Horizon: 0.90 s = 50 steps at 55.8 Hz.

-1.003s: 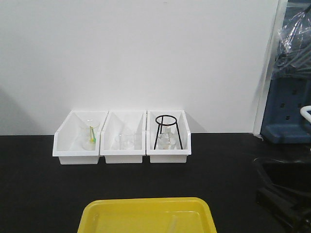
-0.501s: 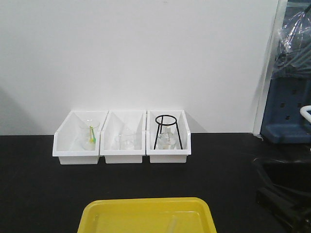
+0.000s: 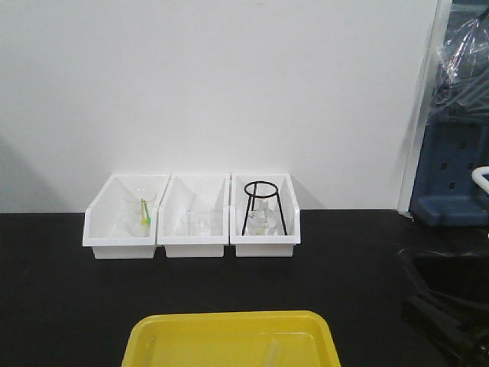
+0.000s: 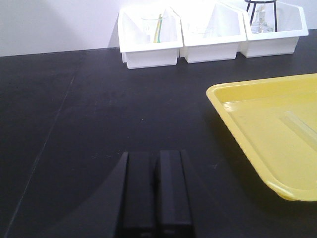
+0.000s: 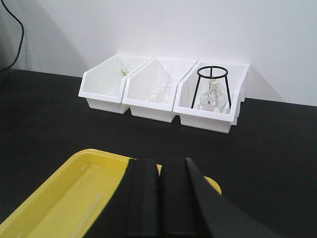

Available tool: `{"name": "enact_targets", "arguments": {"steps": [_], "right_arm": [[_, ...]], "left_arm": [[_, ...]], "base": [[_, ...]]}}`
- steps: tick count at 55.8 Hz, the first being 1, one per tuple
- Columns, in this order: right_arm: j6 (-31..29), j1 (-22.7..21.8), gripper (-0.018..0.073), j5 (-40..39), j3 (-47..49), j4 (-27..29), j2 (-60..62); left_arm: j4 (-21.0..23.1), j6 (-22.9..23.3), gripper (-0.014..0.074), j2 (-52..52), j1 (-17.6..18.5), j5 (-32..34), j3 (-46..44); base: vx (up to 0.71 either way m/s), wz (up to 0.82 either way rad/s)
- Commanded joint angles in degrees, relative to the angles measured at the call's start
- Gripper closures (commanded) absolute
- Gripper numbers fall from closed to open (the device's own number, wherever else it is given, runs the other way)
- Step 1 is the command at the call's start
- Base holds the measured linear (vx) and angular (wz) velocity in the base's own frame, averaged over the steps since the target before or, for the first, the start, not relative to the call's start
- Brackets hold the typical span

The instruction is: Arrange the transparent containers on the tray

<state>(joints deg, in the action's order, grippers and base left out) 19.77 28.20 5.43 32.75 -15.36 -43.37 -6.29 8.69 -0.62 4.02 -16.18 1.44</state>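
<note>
Both grippers are sitting with fingers pressed together, gripping nothing. Left gripper (image 4: pixel 155 191) is filling the lower centre of its view over the black table (image 4: pixel 74 124), the yellow tray (image 4: pixel 267 134) lying to its right with a clear tube (image 4: pixel 299 124) inside. Right gripper (image 5: pixel 159 196) is hanging off to the right of the tray; three white bins (image 5: pixel 158 91) are standing beyond.
</note>
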Motion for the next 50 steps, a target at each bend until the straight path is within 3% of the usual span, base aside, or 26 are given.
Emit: {"name": "enact_targets", "arguments": {"steps": [1, 13, 21, 26, 36, 50], "right_arm": [[-0.7, -0.2, 0.0571, -4.5, 1.6, -0.7, 0.4], [-1.6, -3.2, 0.0571, -3.4, -3.0, -0.2, 6.2], [-5.3, -11.1, 0.0571, -3.8, -12.5, 3.1, 15.4], [-10.6, -17.0, 0.0571, -3.8, -19.0, 6.5, 23.1], [-19.8, -24.1, 0.0571, -3.9, -29.0, 13.7, 36.2], [-19.8, -25.3, 0.0571, 0.0, -35.0, 13.0, 44.2]], "left_arm": [[-0.2, 0.6, 0.0597, -0.8, -0.1, 4.5, 2.2], [-0.2, 0.6, 0.0597, -0.8, -0.1, 4.5, 2.2], [-0.2, 0.6, 0.0597, -0.8, -0.1, 4.5, 2.2], [-0.2, 0.6, 0.0597, -0.8, -0.1, 4.5, 2.2], [-0.2, 0.6, 0.0597, -0.8, -0.1, 4.5, 2.2], [-0.2, 0.6, 0.0597, -0.8, -0.1, 4.4, 2.2]], "base": [[0.0, 0.0], [0.0, 0.0], [0.0, 0.0], [0.0, 0.0], [0.0, 0.0], [0.0, 0.0]]}}
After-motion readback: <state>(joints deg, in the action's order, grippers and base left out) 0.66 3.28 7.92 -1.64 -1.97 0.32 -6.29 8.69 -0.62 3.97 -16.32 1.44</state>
